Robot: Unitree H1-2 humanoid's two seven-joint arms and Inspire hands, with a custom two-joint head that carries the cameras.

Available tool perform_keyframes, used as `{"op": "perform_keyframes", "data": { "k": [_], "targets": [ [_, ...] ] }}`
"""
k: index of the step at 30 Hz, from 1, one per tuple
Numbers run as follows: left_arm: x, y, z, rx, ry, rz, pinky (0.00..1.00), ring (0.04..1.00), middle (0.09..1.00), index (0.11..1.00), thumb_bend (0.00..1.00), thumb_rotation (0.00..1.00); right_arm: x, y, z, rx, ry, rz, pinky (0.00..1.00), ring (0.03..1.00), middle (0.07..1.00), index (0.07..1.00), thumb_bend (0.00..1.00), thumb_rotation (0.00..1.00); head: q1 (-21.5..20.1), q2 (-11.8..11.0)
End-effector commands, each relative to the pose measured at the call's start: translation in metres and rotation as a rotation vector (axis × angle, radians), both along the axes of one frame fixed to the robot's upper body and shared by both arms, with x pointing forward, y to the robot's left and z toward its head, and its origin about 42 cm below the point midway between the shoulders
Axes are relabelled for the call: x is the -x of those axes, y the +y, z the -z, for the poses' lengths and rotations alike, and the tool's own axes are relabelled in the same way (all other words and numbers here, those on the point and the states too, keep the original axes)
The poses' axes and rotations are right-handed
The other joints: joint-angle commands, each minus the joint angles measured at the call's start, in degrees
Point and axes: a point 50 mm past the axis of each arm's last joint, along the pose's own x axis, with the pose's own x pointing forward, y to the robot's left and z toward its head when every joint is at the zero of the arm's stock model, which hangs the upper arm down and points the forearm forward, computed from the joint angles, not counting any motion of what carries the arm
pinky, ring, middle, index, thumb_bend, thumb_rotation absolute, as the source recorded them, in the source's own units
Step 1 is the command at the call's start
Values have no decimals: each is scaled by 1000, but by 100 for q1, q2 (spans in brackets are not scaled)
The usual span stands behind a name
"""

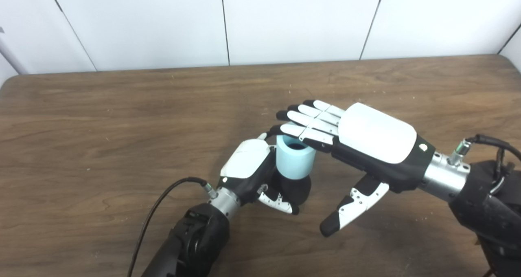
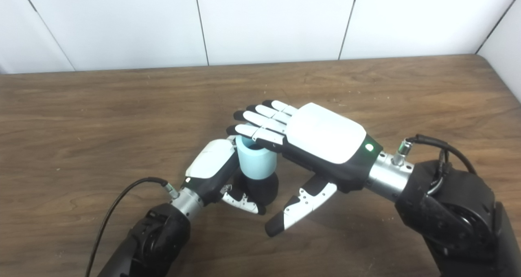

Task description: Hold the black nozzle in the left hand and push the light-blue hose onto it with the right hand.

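Note:
A short light-blue hose [image 1: 295,158] stands upright on top of the black nozzle [image 1: 299,189], its open end facing up. My left hand [image 1: 252,169] is shut on the black nozzle, fingers and thumb wrapped around its lower part. My right hand [image 1: 358,140] is open, palm down, with its fingers [image 1: 303,124] stretched flat over the hose's top rim and its thumb hanging free below. In the right eye view the same stack shows as the hose [image 2: 256,161] over the nozzle [image 2: 262,189]. Whether the fingers press on the rim cannot be told.
A brown wooden table [image 1: 122,118] spreads under both hands, with white wall panels [image 1: 285,20] behind its far edge. A black cable [image 1: 158,212] loops off my left wrist over the near table.

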Motion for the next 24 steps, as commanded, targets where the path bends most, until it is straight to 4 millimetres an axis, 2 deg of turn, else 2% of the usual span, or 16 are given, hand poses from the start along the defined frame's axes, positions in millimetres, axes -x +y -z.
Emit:
{"op": "perform_keyframes", "data": {
  "k": [1,12,19,24],
  "targets": [
    [8,7,33,-113,147,20,1000,676,523,454,517,0,-2,-1,-5,1,-43,9,1000,1000,1000,959,699,1000,-6,-2],
    [7,7,31,-113,152,18,1000,682,535,436,517,0,-2,5,9,33,-8,28,1000,1000,1000,957,706,1000,7,5],
    [6,7,31,-120,143,21,1000,680,525,458,518,0,-1,8,5,39,-19,14,1000,1000,1000,957,696,1000,1,24],
    [7,7,31,-124,138,28,1000,671,446,504,519,0,2,9,6,42,-25,6,1000,1000,1000,955,695,1000,-1,33]
  ]
}}
